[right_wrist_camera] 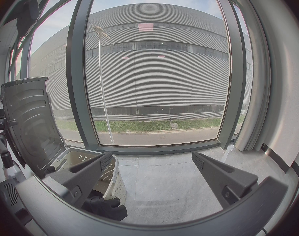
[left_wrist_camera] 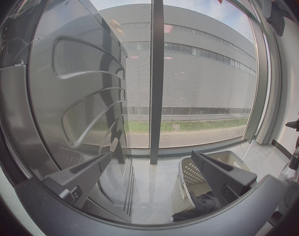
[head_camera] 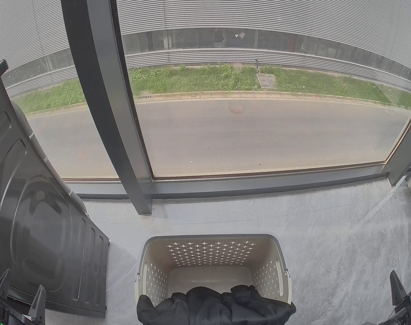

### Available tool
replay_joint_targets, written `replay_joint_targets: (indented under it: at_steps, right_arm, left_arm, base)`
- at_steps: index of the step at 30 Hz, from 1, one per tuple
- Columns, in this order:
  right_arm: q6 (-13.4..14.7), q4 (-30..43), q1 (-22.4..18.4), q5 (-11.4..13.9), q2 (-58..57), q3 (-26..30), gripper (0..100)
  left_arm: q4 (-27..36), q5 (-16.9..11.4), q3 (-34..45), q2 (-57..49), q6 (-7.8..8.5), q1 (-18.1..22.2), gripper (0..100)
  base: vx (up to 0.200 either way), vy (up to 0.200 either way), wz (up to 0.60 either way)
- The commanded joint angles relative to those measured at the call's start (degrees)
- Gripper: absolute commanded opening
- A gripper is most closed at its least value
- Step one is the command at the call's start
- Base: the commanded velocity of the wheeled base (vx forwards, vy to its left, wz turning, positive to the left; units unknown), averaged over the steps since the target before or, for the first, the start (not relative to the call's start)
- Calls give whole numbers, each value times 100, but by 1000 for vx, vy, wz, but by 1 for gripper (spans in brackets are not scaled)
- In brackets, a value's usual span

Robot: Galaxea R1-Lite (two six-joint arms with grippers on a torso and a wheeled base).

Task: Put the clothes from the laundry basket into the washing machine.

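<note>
The left jaws stand wide open and hold nothing. Their two dark fingers point(left_wrist_camera: 85, 177) are spread low at the robot's left, just in front of the washing machine's side wall, a dark grey moulded panel standing upright. The right jaws are also wide open and empty, with their fingers point(right_wrist_camera: 221, 177) over the grey floor point(head_camera: 341, 231), well apart from the laundry basket point(head_camera: 210, 239) on its right side. The pale, perforated basket sits on the floor between the two arms, just beside the washing machine. The black clothes point(head_camera: 214, 305) are heaped at its near end and spill over the near rim, leaving the far part of the basket bare. A big window point(head_camera: 259, 136) runs behind.
</note>
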Motion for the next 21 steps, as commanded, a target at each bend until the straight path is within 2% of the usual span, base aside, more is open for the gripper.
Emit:
replay_joint_targets:
  at_steps: [1,21]
  right_arm:
    - [-1,-3,2,2,-94,101,100]
    - [-1,-3,2,2,-94,101,100]
  left_arm:
    - [-6,2,92,-101,-2,1,100]
    - [-6,2,92,-101,-2,1,100]
  base:
    - [0,0,0]
    - [0,0,0]
